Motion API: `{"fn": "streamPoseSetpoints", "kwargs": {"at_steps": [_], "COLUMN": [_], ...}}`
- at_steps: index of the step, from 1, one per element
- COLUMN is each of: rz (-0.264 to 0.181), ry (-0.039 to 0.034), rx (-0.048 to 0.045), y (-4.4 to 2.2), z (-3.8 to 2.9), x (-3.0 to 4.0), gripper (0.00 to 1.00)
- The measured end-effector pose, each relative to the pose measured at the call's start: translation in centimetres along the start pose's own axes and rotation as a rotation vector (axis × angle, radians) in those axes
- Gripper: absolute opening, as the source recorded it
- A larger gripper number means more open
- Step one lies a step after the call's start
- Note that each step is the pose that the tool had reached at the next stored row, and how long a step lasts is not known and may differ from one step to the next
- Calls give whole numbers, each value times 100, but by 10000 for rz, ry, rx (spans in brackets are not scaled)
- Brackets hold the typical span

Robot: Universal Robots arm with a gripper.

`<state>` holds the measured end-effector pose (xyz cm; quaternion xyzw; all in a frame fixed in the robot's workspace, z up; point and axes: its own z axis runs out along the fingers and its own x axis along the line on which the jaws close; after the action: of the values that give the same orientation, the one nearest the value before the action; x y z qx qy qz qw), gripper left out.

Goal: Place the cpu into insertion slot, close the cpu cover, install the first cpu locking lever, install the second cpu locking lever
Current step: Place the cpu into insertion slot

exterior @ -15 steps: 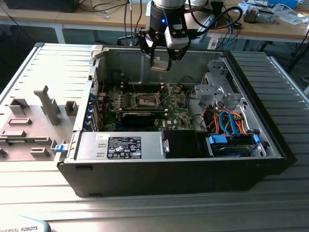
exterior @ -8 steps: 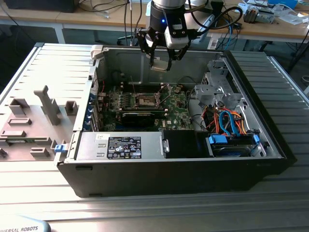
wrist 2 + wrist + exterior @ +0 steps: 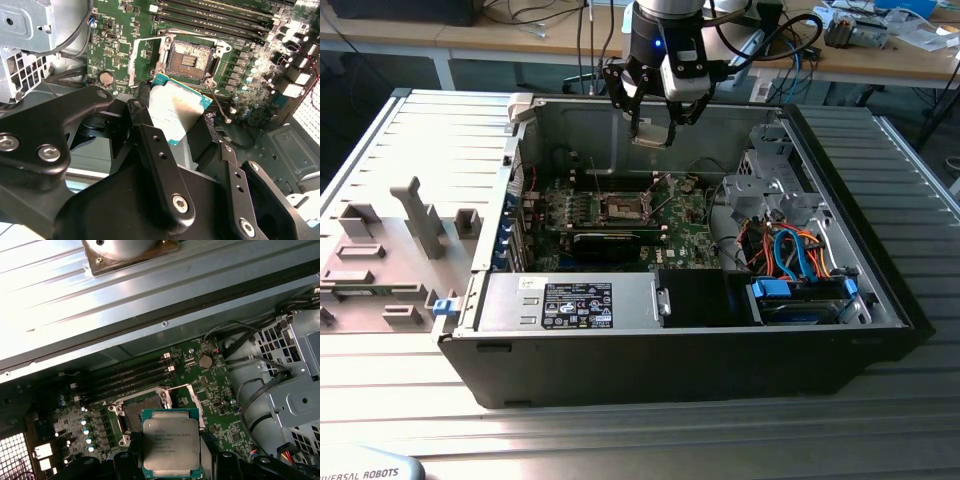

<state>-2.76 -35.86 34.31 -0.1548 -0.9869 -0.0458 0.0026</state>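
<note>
Gripper [image 3: 653,128] hangs in the upper middle of the exterior view, above the open computer case [image 3: 570,130]. Its fingers are clamped on the edges of a pale flat chip, the cpu [image 3: 651,137]. Below, at the frame's centre, the insertion slot [image 3: 623,207] sits dark on the green motherboard [image 3: 685,225], well apart from the chip. Blue and orange cables [image 3: 798,250] tangle toward the exterior view's right.

In the second wrist view the cpu [image 3: 177,112] is tilted between black fingers [image 3: 152,145], its silver top showing. Beyond it the insertion slot [image 3: 192,57] lies uncovered, its contact field bare. The thin metal frame beside the socket is probably the cpu cover [image 3: 136,60] swung open, though the angle leaves that unsure.

In the first wrist view the cpu [image 3: 171,442] overlaps the slot's [image 3: 139,412] near corner, with the long memory slots [image 3: 130,376] beyond.
</note>
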Motion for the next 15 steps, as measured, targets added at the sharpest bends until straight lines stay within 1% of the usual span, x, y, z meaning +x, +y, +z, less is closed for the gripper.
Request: {"fn": "streamPoseSetpoints", "kwargs": {"at_steps": [15], "rz": [88], "ry": [-8], "rx": [-2], "y": [0], "z": [0], "x": [0], "gripper": [54]}}
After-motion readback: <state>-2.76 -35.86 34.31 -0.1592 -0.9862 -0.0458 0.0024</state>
